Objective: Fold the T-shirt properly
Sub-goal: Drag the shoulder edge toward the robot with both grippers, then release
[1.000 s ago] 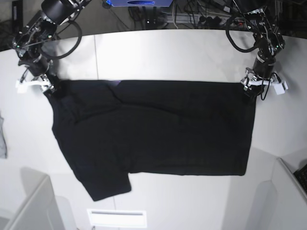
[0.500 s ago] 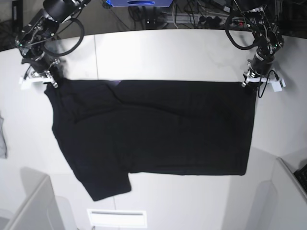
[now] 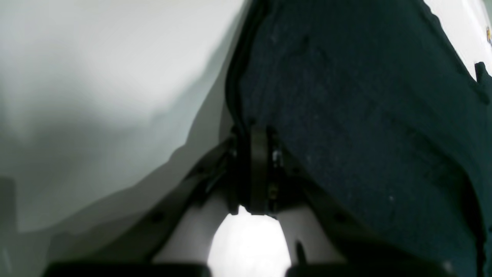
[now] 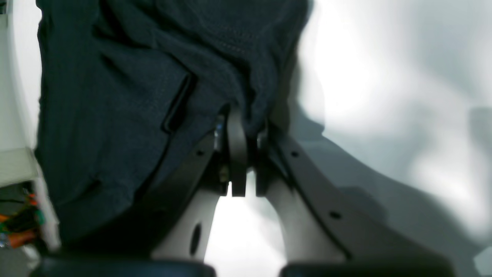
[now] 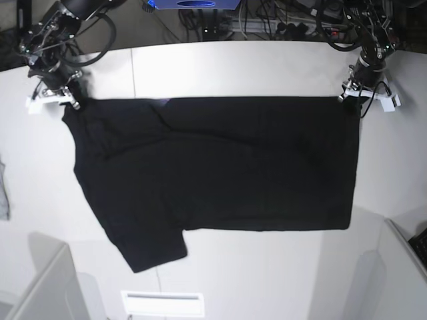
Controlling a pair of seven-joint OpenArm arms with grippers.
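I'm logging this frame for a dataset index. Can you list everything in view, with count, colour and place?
T-shirt: one, black, spread across the table's middle, top corners pinched by both grippers.
Table: one, white, under the shirt.
Grey cloth scrap: one, grey, at the base view's left edge.
Cables and equipment: several, dark, behind the table's far edge.
Left gripper: one, black and white, shut on the shirt's corner at the base view's right.
Right gripper: one, black and white, shut on the corner at the base view's left.
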